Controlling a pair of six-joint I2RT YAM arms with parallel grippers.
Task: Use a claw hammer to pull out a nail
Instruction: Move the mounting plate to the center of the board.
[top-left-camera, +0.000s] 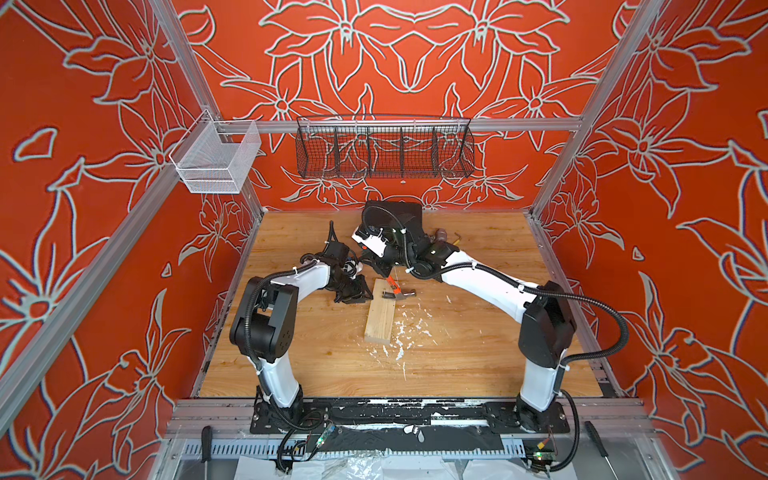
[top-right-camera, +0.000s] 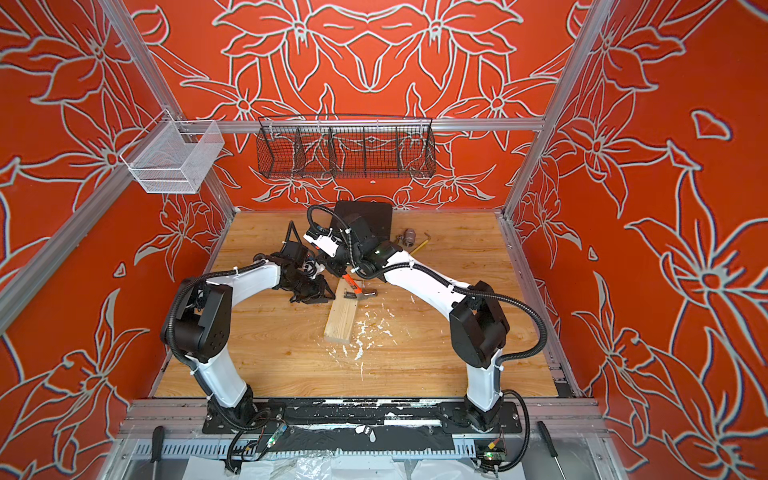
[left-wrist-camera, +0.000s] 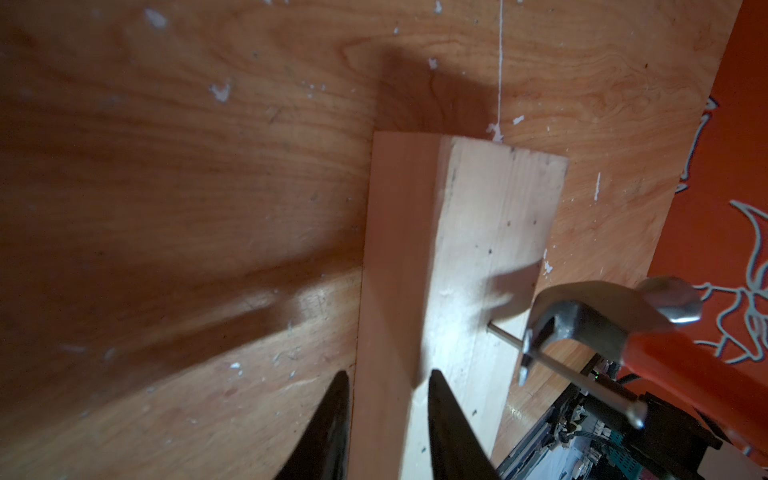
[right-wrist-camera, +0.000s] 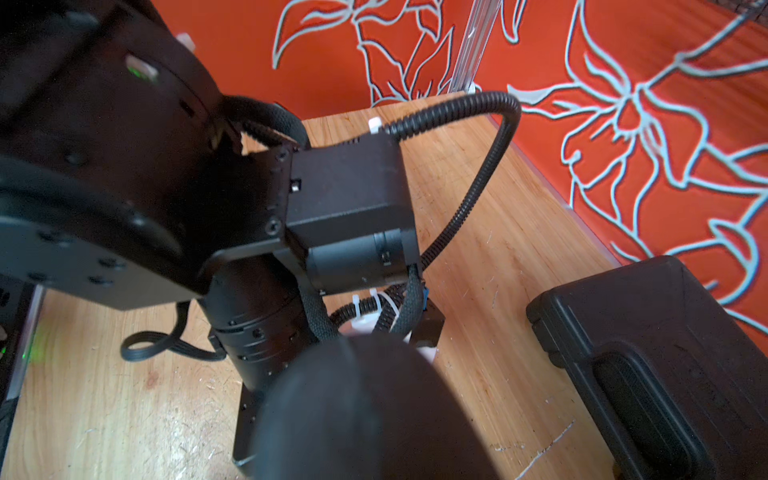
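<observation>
Wood tabletop (top-left-camera: 457, 353), pale block (top-left-camera: 380, 320) lying flat. 1 nail (left-wrist-camera: 505, 336) stands proud of it, shank caught by the claw hammer (left-wrist-camera: 598, 320). Handle clamped in right gripper (top-left-camera: 381, 271); left gripper (left-wrist-camera: 388, 374) straddles the block's edge, grip unclear. Hammer looks stiff, head-heavy: hold low on the handle for leverage.

Both top views are bright and sharp. My left wrist view is dim, with shadows beside the wooden block (left-wrist-camera: 478, 249). In my right wrist view the claw hammer (right-wrist-camera: 365, 415) is blurred.
</observation>
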